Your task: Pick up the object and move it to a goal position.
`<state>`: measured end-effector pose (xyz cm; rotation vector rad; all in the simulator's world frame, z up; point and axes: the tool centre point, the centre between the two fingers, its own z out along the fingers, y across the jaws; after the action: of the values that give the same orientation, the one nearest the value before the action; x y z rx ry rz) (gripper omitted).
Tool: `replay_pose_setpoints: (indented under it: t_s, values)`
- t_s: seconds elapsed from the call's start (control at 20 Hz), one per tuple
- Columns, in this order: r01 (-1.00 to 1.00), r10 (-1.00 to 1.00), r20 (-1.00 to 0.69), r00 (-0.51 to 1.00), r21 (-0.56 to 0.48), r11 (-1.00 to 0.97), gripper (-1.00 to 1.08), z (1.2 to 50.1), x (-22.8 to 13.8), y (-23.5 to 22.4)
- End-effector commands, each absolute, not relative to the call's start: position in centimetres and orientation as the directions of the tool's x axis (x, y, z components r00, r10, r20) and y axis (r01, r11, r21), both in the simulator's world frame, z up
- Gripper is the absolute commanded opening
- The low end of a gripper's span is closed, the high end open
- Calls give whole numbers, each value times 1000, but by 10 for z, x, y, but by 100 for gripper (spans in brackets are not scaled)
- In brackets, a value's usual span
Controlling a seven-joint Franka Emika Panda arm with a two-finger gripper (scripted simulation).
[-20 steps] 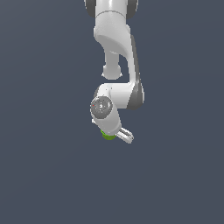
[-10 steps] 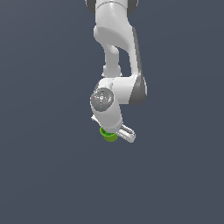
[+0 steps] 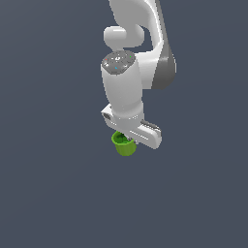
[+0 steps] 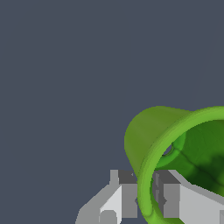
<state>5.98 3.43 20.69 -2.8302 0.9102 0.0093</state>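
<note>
Just under the claw (image 3: pixel 127 138), the cup (image 3: pixel 125 144) is hanging, its rim wall pinched between nearly closed fingers (image 4: pixel 124 197), one outside, one inside. Gripping only that thin lip, it is risking tilting and slipping free.

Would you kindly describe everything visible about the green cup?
The green cup is small, bright lime and plastic-looking, round and slightly tapered, with a lipped rim and a darker hollow inside. It sits directly beneath the end effector, whose fingers pinch its wall at the rim, one inside, one outside. Nothing else touches it.
</note>
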Motion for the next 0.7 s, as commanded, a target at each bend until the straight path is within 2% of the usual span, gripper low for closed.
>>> replay_pose_setpoints:
  t_s: [0.0, 0.3, 0.65]
  values:
    - [-576, -588, 2, 809, -196, -794, -100, 246, 66, 39]
    - [-559, -609, 138, 781, -280, -780, -100, 336, 69, 51]
    - [-525, -630, 283, 724, -368, -768, -100, 436, 54, 66]
